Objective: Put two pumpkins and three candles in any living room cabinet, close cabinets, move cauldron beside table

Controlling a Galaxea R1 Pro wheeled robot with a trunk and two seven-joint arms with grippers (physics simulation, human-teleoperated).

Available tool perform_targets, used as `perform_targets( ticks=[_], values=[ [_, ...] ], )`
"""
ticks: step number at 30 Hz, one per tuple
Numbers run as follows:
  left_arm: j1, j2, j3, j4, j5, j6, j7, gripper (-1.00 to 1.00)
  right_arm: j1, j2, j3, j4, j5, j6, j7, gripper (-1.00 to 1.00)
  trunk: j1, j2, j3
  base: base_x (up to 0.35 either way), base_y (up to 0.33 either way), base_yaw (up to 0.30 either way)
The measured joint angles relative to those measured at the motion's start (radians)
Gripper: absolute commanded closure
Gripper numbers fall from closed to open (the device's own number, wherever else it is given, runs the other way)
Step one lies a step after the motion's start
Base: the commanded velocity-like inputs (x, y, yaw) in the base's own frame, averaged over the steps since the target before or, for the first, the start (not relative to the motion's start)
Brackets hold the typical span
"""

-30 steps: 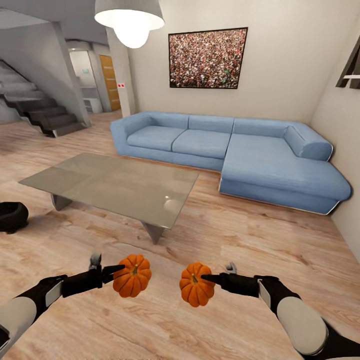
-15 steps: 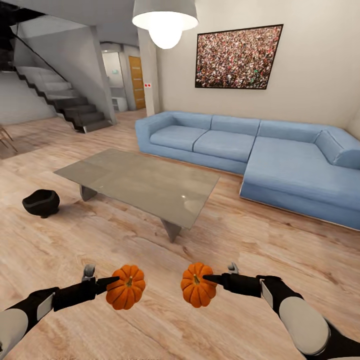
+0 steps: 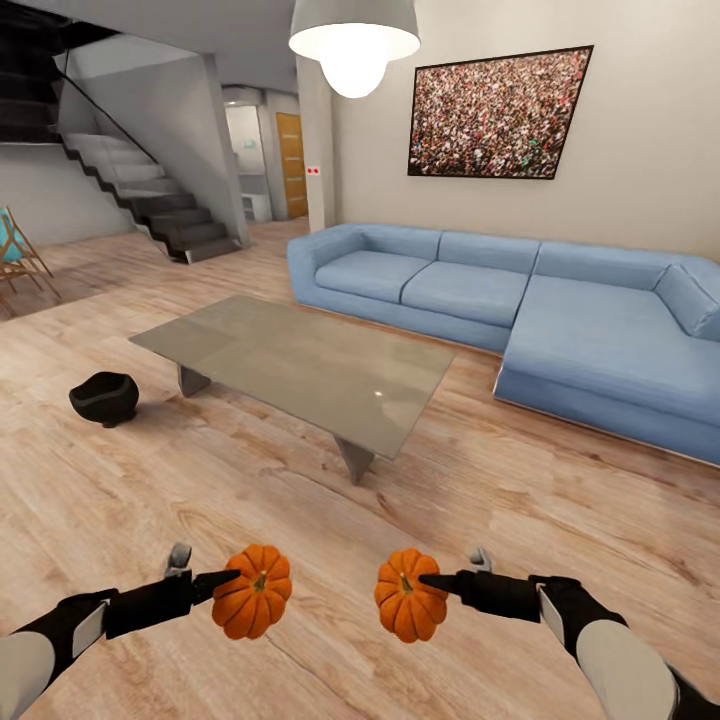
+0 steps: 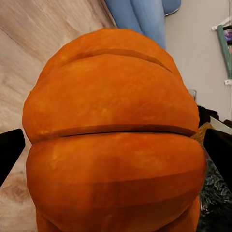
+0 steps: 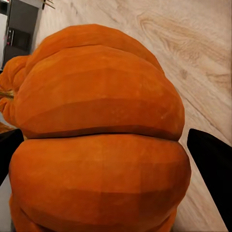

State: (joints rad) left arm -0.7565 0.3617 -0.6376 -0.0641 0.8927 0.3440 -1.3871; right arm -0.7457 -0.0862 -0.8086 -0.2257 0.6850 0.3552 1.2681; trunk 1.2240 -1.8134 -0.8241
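Observation:
Two orange ribbed pumpkins hang above the wooden floor in the head view. My left gripper (image 3: 232, 588) is shut on the left pumpkin (image 3: 253, 593). My right gripper (image 3: 432, 590) is shut on the right pumpkin (image 3: 407, 597). Up close, the left pumpkin (image 4: 113, 145) sits between black fingers (image 4: 9, 150) in the left wrist view, and the right pumpkin (image 5: 96, 140) between black fingers (image 5: 210, 162) in the right wrist view. The black cauldron (image 3: 103, 397) stands on the floor, a short way off the left end of the glass coffee table (image 3: 300, 365). The candles and the cabinet are out of view.
A blue corner sofa (image 3: 520, 315) runs along the far wall behind the table. Stairs (image 3: 160, 200) rise at the back left, a folding chair (image 3: 18, 255) stands at the far left. A lamp (image 3: 353, 40) hangs overhead. Open wooden floor lies between me and the table.
The head view has swung left: sofa, table and cauldron have shifted right in the picture, and a chair has come into sight. Both grippers still hold their pumpkins.

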Motion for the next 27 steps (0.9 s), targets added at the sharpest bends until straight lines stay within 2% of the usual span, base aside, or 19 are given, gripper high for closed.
perform_targets(
  ticks=[6,12,18,27],
  values=[
    [0.000,0.003,-0.007,0.001,0.000,-0.016,0.003,1.00,0.002,-0.001,-0.004,-0.004,-0.007,-0.007,-0.004,1.00,0.000,0.000,-0.002,0.000,0.000,0.057],
    [-0.006,0.004,0.009,-0.011,0.011,-0.014,-0.003,1.00,0.002,0.000,-0.004,-0.004,-0.012,-0.008,-0.008,1.00,0.000,0.000,-0.008,0.000,0.000,0.193],
    [-0.007,0.008,0.003,-0.011,0.011,-0.019,0.001,1.00,0.002,0.003,-0.005,-0.002,-0.013,-0.007,-0.007,1.00,0.000,0.000,-0.014,0.011,0.000,0.211],
    [-0.007,0.011,-0.001,-0.004,0.011,-0.019,-0.001,1.00,0.002,0.003,-0.004,0.006,-0.014,-0.007,0.002,1.00,0.000,0.000,-0.024,0.263,0.000,0.226]
  ],
)
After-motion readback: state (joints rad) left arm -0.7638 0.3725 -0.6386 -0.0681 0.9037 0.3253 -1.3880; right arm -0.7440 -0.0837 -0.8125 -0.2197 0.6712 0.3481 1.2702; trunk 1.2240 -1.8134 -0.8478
